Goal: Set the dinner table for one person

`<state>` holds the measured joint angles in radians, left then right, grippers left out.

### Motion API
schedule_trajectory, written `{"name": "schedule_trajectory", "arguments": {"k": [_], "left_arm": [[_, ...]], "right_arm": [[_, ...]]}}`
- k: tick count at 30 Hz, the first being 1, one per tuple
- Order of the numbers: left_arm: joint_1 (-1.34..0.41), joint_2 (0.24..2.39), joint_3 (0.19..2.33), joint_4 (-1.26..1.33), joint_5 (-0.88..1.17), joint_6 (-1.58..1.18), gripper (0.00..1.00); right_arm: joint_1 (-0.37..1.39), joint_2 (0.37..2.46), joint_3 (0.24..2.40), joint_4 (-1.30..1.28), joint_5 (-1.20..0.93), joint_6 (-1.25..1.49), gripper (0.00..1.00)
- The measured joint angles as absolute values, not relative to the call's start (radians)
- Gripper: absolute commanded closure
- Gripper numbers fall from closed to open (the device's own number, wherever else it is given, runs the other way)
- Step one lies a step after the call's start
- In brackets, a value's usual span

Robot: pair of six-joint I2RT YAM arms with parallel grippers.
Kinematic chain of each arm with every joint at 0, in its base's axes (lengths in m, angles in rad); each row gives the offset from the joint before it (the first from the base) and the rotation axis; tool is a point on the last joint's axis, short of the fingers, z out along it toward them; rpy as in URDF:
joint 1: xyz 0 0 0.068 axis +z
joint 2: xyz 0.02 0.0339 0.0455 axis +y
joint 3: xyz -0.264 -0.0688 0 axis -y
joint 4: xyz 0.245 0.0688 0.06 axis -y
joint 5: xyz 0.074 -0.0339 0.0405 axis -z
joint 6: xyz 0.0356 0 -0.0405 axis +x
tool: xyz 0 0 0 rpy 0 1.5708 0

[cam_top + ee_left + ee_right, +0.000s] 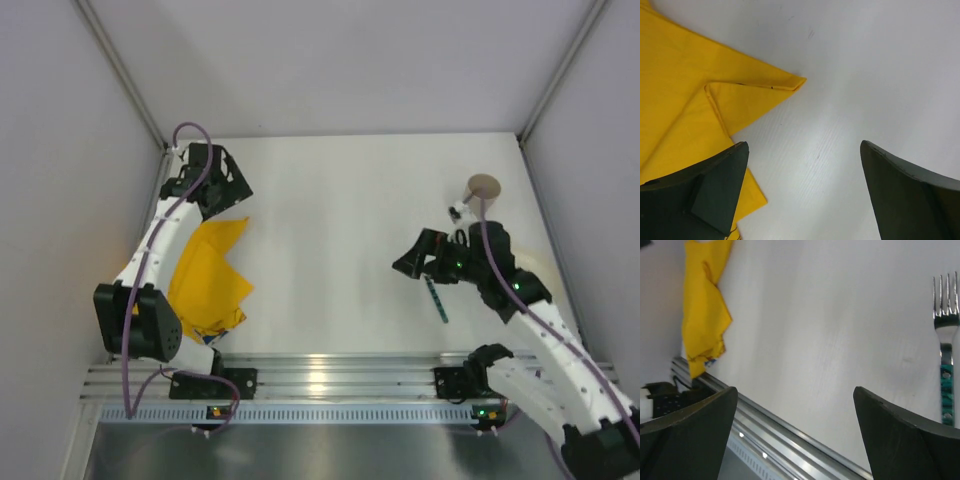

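Both jaws standing apart, left gripper [802,150] is facing the limp cloth [690,100] corner, right gripper [795,390] the stiff, probably slick fork [946,350] handle.

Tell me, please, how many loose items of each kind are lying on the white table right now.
crumpled yellow fabric cloth: 1
silver metal fork with a teal patterned handle: 1
tan round cup: 1
pale round plate: 1
Total: 4
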<state>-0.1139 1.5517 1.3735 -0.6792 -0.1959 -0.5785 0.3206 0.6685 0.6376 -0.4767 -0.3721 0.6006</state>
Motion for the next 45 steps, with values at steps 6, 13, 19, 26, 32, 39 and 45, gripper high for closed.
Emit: {"name": "schedule_trajectory", "arguments": {"k": [6, 13, 19, 26, 32, 39, 45], "left_arm": [[-0.118, 1.28, 1.301, -0.764, -0.231, -0.636, 0.01], [-0.118, 1.178, 1.117, -0.877, -0.265, -0.704, 0.01], [-0.08, 1.075, 0.956, -0.925, -0.303, -0.751, 0.01], [0.065, 1.179, 0.896, -0.834, -0.27, -0.708, 0.03], [0.071, 1.435, 0.942, -0.712, -0.215, -0.676, 0.12], [-0.023, 1.622, 1.061, -0.672, -0.25, -0.682, 0.27], [-0.084, 1.712, 1.1, -0.675, -0.311, -0.704, 0.36]], "right_arm": [[0.459, 1.333, 1.15, -0.651, -0.273, 0.477, 0.0], [0.623, 1.71, 1.456, -0.659, -0.326, 0.401, 0.0], [0.776, 1.977, 1.682, -0.641, -0.434, 0.406, 0.0], [0.862, 1.998, 1.609, -0.625, -0.517, 0.43, 0.0], [0.855, 1.918, 1.469, -0.663, -0.483, 0.406, 0.0], [0.854, 1.757, 1.308, -0.686, -0.422, 0.374, 0.0], [0.847, 1.688, 1.227, -0.703, -0.38, 0.342, 0.0]]}}
